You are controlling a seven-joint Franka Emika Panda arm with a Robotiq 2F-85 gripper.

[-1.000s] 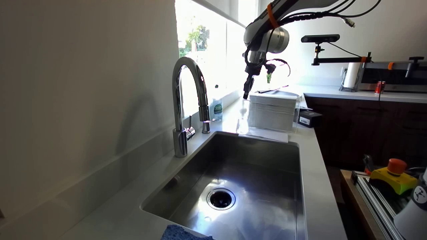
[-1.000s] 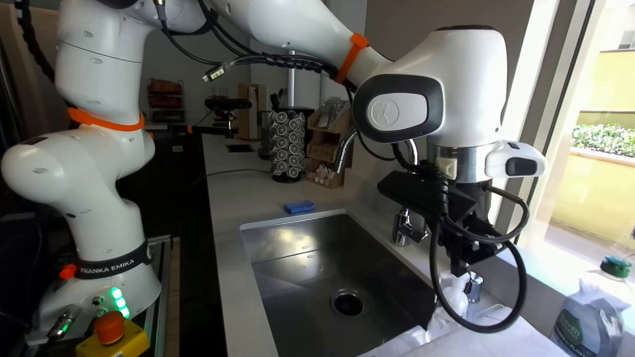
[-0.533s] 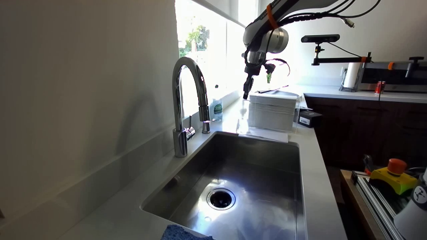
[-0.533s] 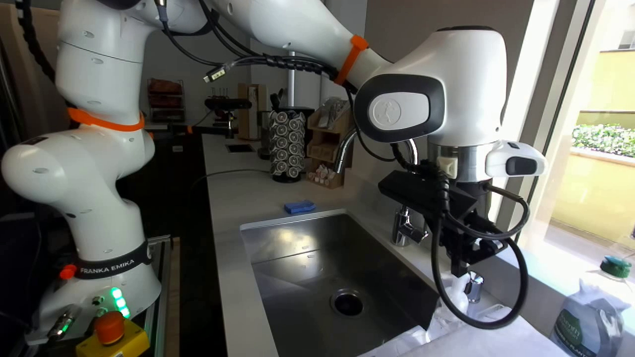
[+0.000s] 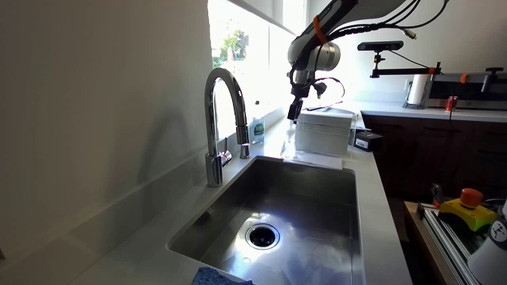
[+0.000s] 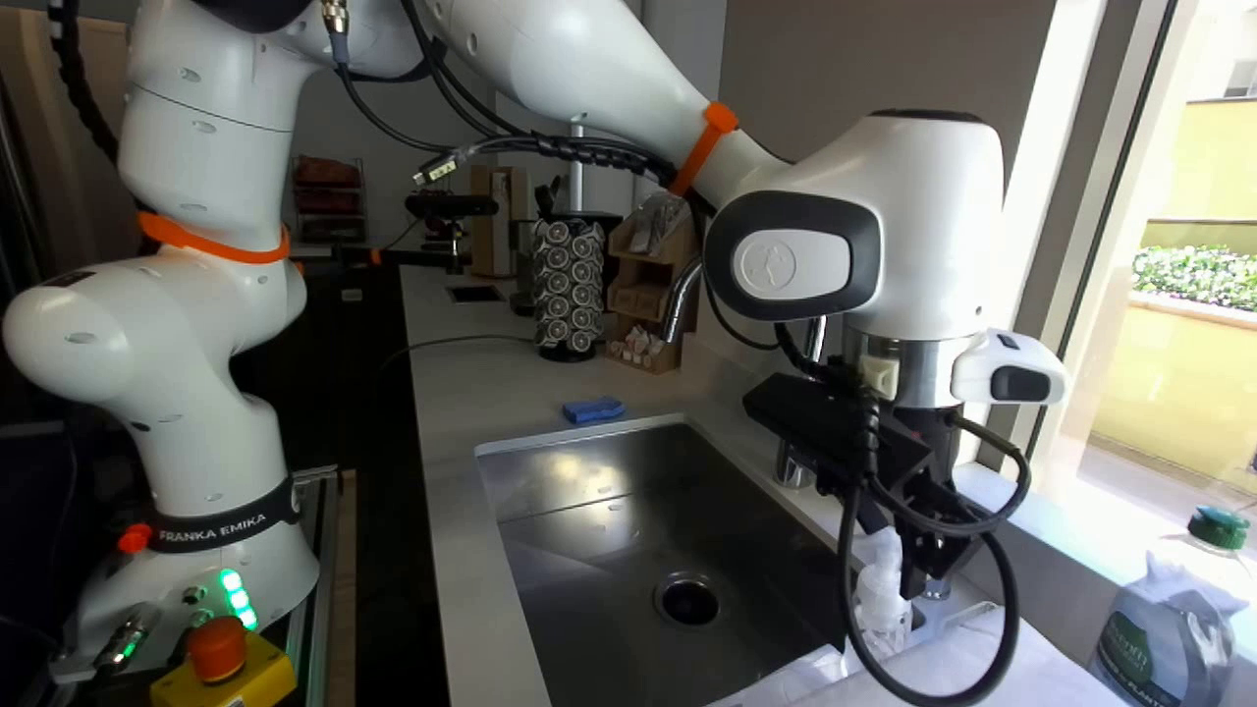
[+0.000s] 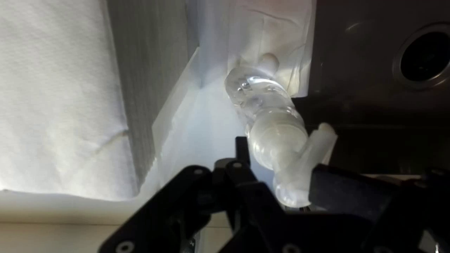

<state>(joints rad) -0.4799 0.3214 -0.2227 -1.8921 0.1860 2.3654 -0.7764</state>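
A clear pump bottle with a whitish pump top [image 7: 281, 140] stands on the counter at the sink's corner; the bottle [image 5: 289, 144] appears in both exterior views, upright beside the sink in an exterior view [image 6: 884, 594]. Directly over it is my gripper [image 7: 279, 164], pointing down, its black fingers [image 7: 242, 151] spread apart. In the wrist view the pump head lies between them. The right finger overlaps the nozzle's edge there; whether it touches I cannot tell. From outside, the gripper [image 5: 293, 118] hangs just above the bottle's top.
Beside the bottle is a stack of white paper towels [image 5: 323, 134] in a clear holder, with loose sheets [image 7: 270, 31] at the sink edge. The steel sink [image 5: 317, 221], chrome faucet [image 5: 210, 118], labelled soap bottle [image 5: 258, 130], black box [image 5: 367, 141] and blue sponge [image 6: 593, 409] are nearby.
The arm stayed nearly still at first, then came down toward the bottle. The gripper's fingers look spread wider now. The bottle and the other things have not moved.
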